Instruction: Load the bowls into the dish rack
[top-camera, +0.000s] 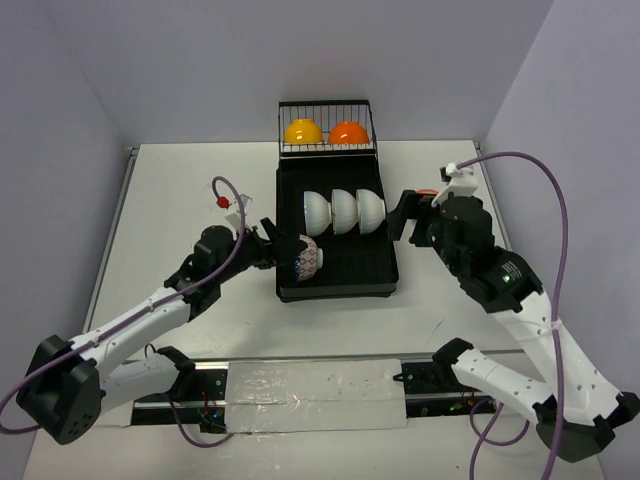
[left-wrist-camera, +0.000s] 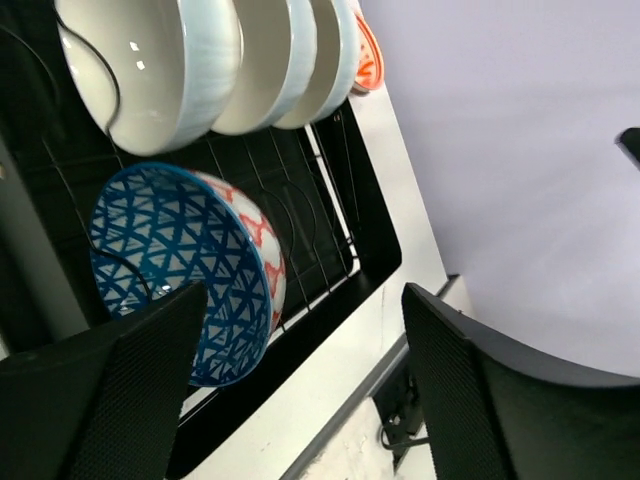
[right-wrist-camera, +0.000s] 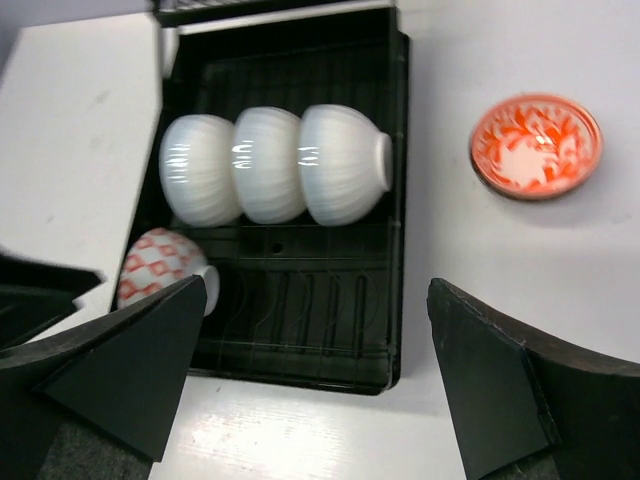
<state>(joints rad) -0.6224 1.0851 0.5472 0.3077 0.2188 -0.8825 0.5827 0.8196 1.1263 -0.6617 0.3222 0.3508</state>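
Large black slatted rectangular dish rack (top-camera: 340, 278) mid-table, raised wire basket (top-camera: 328, 151) at far end. At its near-left corner left gripper (top-camera: 270, 248), by its right edge right gripper (top-camera: 408, 215), both spread wide, empty. In tray: three plain white round bowls (top-camera: 343, 211) on edge in a row; blue-inside patterned bowl (top-camera: 308, 258) on edge, near-left. In basket: yellow bowl (top-camera: 302, 131), orange bowl (top-camera: 348, 132). On table (top-camera: 200, 180) right of rack: red-white bowl (right-wrist-camera: 536, 145).

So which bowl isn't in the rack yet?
The red-patterned bowl on the table beside the dish rack; every other visible bowl sits in it.
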